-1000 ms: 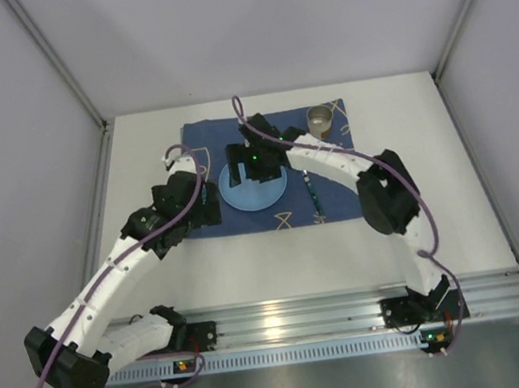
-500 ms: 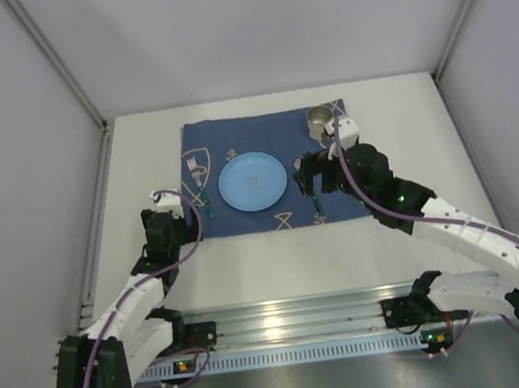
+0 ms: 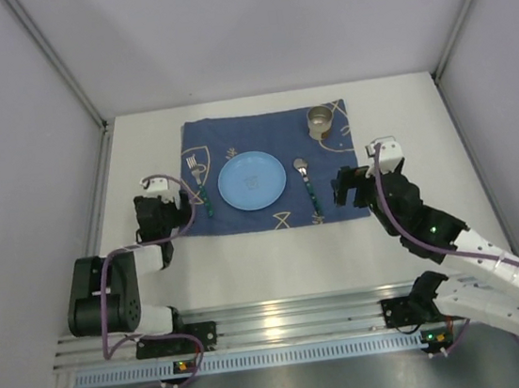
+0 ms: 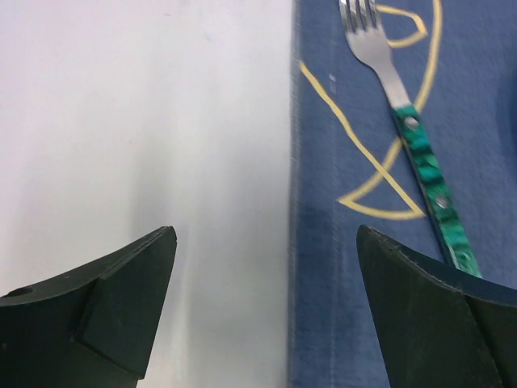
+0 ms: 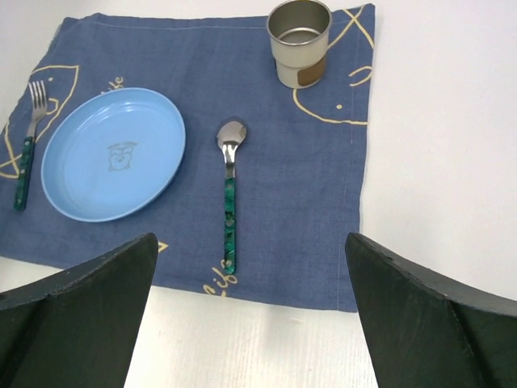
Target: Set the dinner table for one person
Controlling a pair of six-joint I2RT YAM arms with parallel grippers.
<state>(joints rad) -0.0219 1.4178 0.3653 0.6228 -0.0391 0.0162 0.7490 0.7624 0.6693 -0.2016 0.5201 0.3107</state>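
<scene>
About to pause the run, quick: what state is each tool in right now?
Left tool: open, holding nothing.
Right tool: open, holding nothing.

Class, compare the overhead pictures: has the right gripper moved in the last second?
Yes. The right gripper went from over the blue plate rightward, past the spoon, to the cloth mat's right edge.

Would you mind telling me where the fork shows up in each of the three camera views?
Top external: the fork lies on the blue mat, left of the plate.
Left wrist: the fork is upper right, tines at the top edge.
Right wrist: the fork is far left, beside the plate.
Shared landmark: the mat's yellow curve under the fork.
</scene>
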